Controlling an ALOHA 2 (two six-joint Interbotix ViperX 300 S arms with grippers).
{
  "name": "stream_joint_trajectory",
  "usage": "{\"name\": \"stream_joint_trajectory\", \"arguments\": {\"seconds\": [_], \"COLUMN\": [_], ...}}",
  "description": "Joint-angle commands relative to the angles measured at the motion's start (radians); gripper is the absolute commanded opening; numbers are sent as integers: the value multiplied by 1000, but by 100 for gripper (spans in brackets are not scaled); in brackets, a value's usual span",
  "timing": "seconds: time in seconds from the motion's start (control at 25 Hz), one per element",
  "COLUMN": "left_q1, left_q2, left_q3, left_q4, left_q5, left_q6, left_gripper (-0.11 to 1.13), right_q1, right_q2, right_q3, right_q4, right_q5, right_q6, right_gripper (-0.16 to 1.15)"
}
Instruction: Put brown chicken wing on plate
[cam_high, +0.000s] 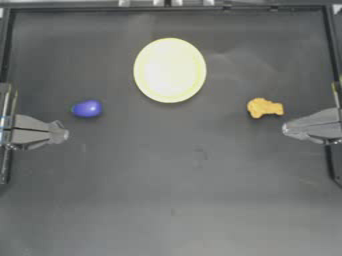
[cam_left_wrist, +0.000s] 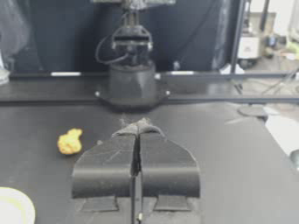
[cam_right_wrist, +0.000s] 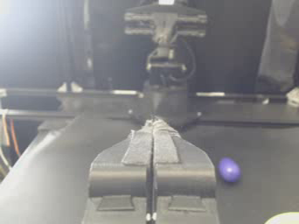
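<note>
Dark table (cam_high: 174, 190): both end effectors, left (cam_high: 61, 134) and right (cam_high: 287, 129), pressed together, empty.

Top cam looks straight down on table (cam_high: 174, 200). Wrist cams low, facing each other; all share plate (cam_high: 169, 70).

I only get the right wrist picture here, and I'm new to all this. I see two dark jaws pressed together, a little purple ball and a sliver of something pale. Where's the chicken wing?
Observer: The brown chicken wing lies on the table just ahead of the right gripper, off to one side, outside your picture.
Operator: And that pale sliver?
Observer: It is the rim of the plate, a large round one near the table's far middle, with nothing on it.
Operator: Is the other arm doing anything?
Observer: No. The left gripper sits drawn back at the left edge, jaws shut, near the blue-purple ball.
</note>
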Motion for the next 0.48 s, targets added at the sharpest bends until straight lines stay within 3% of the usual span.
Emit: {"name": "stream_joint_trajectory", "arguments": {"seconds": [0.04, 0.12, 0.36, 0.48], "left_q1": [2, 0, 2, 2], "left_q2": [-44, -74, -77, -71], "left_q3": [29, 35, 15, 6], "left_q4": [-28, -26, -14, -17], "left_q5": [-18, -9, 28, 28], "left_q6": [0, 8, 34, 48], "left_gripper": [12, 4, 7, 16], "right_q1": [0, -6, -8, -15], "right_q2": [-2, -5, -5, -3], "right_q3": [9, 15, 3, -2], "right_q4": [2, 2, -11, -20], "right_q5": [-17, -14, -3, 0], "right_q6": [2, 0, -3, -6], "right_gripper": [-2, 2, 10, 19]}}
